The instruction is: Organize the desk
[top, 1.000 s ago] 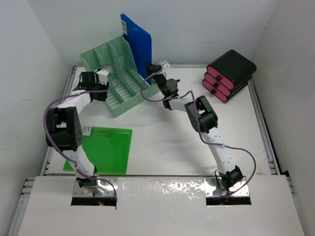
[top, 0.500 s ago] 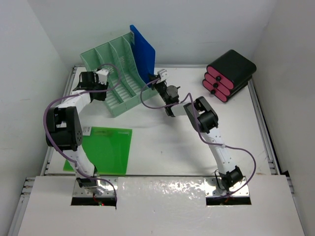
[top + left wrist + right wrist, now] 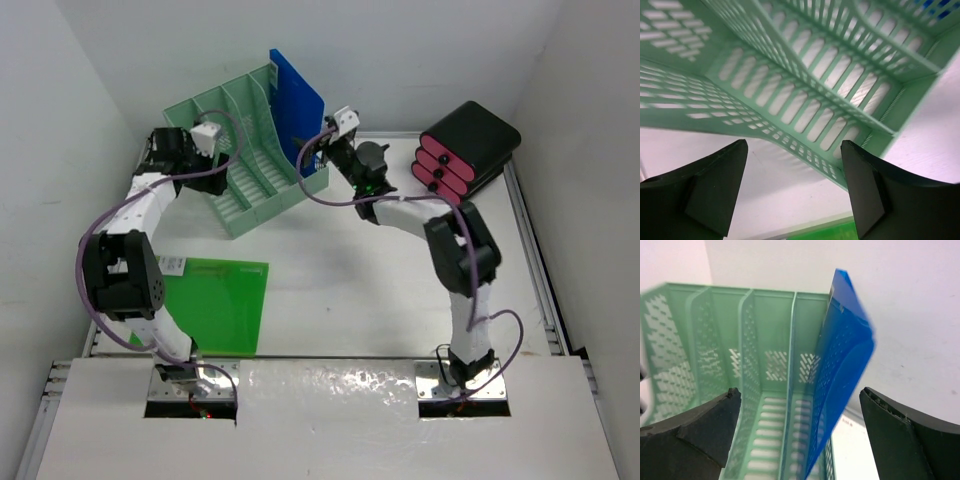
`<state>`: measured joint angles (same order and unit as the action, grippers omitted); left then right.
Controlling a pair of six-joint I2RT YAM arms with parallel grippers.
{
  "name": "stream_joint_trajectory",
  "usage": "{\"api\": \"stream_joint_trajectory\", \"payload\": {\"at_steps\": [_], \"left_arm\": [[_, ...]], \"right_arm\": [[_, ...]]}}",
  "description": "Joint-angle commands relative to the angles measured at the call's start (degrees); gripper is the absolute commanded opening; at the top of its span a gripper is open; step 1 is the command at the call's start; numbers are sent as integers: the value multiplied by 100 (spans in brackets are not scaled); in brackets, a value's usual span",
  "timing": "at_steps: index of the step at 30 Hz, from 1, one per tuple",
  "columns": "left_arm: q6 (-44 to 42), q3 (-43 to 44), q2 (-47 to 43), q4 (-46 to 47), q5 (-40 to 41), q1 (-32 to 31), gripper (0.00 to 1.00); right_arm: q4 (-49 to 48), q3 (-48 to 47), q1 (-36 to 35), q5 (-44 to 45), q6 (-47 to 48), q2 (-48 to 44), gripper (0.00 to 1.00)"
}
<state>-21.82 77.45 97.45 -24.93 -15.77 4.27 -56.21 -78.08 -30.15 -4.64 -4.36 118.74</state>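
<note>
**Blue folder is in the rack now**

The blue folder (image 3: 297, 100) now stands in the end slot of the green rack (image 3: 235, 150). The right arm (image 3: 462, 250) has let go and pulled back. Its jaws are wide open and hold nothing. The left arm (image 3: 125, 275) has lifted up beside the rack, and its jaws are open too. The white counter (image 3: 340, 290) lies under everything. A green folder (image 3: 215, 300) still lies flat on it, so that one probably goes next.
</note>
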Motion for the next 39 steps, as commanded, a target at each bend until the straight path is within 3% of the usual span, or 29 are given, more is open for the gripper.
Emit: {"api": "stream_joint_trajectory", "payload": {"at_steps": [1,5,9,15,21,30,39], "left_arm": [[161,402,-577,-275,-251,30,74],[117,69,-1367,-486,-111,30,75],[-41,-405,-2359,-723,214,65,78],[-191,-1003,-2818,-1041,575,65,78],[2,-1267,-2907,-944,496,56,78],[-76,-1610,-2916,-636,654,65,78],[-120,-1619,-2854,-504,689,65,78]], "right_arm": [[1101,590,-35,85,-152,-982,99],[2119,1811,-192,245,-748,-1932,99],[2456,2516,-779,210,-1285,-2293,95],[1184,2992,-1545,-519,-2823,-1715,77],[6,2553,-1810,-889,-4168,-327,44],[-312,2623,-1907,-704,-4705,263,30],[48,2658,-2170,-573,-4934,457,33]]}}
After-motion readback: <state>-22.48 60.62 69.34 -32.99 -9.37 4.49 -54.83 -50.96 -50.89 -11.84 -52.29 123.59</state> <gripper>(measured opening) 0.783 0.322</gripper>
